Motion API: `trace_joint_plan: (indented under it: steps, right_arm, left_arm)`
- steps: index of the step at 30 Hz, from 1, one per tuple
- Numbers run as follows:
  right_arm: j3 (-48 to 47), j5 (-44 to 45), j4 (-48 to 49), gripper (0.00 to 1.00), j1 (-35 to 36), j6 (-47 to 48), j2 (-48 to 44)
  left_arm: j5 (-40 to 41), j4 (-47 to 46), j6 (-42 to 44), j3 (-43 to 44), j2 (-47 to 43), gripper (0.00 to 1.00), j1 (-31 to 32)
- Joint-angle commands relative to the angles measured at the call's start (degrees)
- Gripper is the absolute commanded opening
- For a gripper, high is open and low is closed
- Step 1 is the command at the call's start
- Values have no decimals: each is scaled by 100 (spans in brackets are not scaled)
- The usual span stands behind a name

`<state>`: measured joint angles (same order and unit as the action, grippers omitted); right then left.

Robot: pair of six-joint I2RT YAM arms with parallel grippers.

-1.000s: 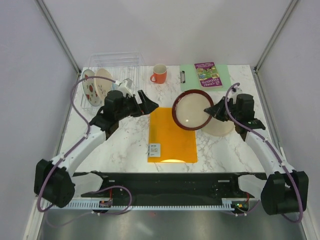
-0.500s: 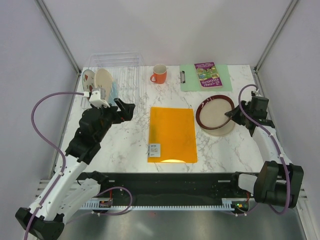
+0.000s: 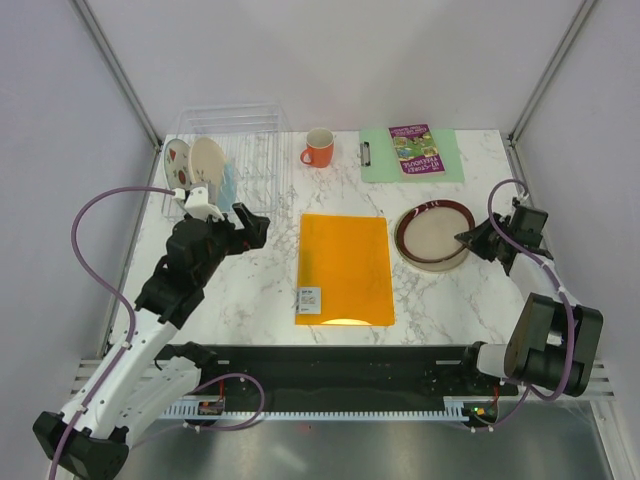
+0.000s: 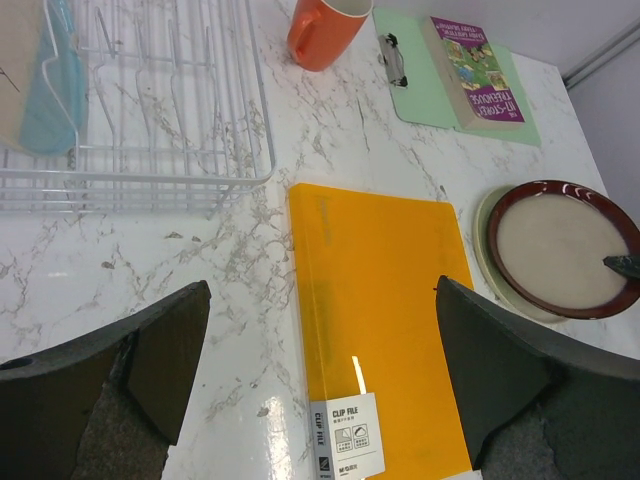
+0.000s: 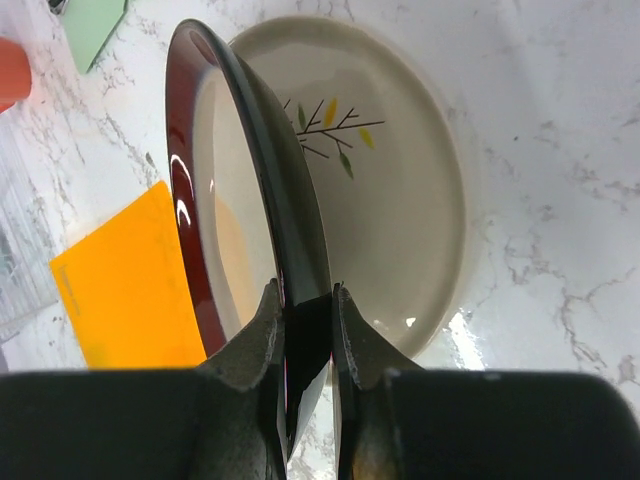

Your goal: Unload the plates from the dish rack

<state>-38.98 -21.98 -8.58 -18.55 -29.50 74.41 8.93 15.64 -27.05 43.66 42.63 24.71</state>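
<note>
The clear dish rack (image 3: pixel 250 140) stands at the back left and holds two upright plates: the white one with red fruit marks (image 3: pixel 177 160) and the cream-and-pale-blue one (image 3: pixel 210 162). My left gripper (image 3: pixel 250 225) is open and empty, in front of the rack; the left wrist view shows it (image 4: pixel 322 330) above the table and the folder edge. My right gripper (image 3: pixel 466 240) is shut on the rim of the beige plate with maroon rim (image 3: pixel 434 232), held low and tilted over the cream twig plate (image 5: pixel 400 190). The jaws (image 5: pixel 307 300) pinch that rim.
An orange folder (image 3: pixel 346 268) lies in the middle of the table. An orange mug (image 3: pixel 319 148) stands at the back. A green clipboard (image 3: pixel 380 160) with a book (image 3: pixel 417 148) lies at the back right. The rack's right part (image 4: pixel 180 110) holds no plates.
My right gripper has carried the maroon-rimmed plate right and down until it lies low over the cream twig plate. My left arm swung back left, in front of the rack.
</note>
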Motion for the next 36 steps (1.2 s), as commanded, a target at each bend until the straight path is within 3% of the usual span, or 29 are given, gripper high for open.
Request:
trace_joint_plan:
  steps: [1,4,7,9,13,21,36]
  right_arm:
    - [136,-720,787,0,-9,-249,82]
    - [268,-755,761,2,-17,-258,152]
    - [347,-721,604,19,-18,-232,214]
    - [304,-362,323,38,-17,-84,171]
    - [233,-88,59,50,-18,-4,74]
    - [84,210,-47,57,-9,163,39]
    - [-514,264,85,59,-17,365,591]
  left_arm:
    - [127,-43,226,-42,-9,100,-10]
    - [100,-35,209,-50,8,100,-10]
    - [74,-43,191,-42,43,100,-10]
    - [39,-35,200,-42,70,100,-10]
    - [30,-26,200,-86,70,100,-10]
    - [109,9,217,-130,70,100,-10]
    - [434,176,349,-156,140,100,-10]
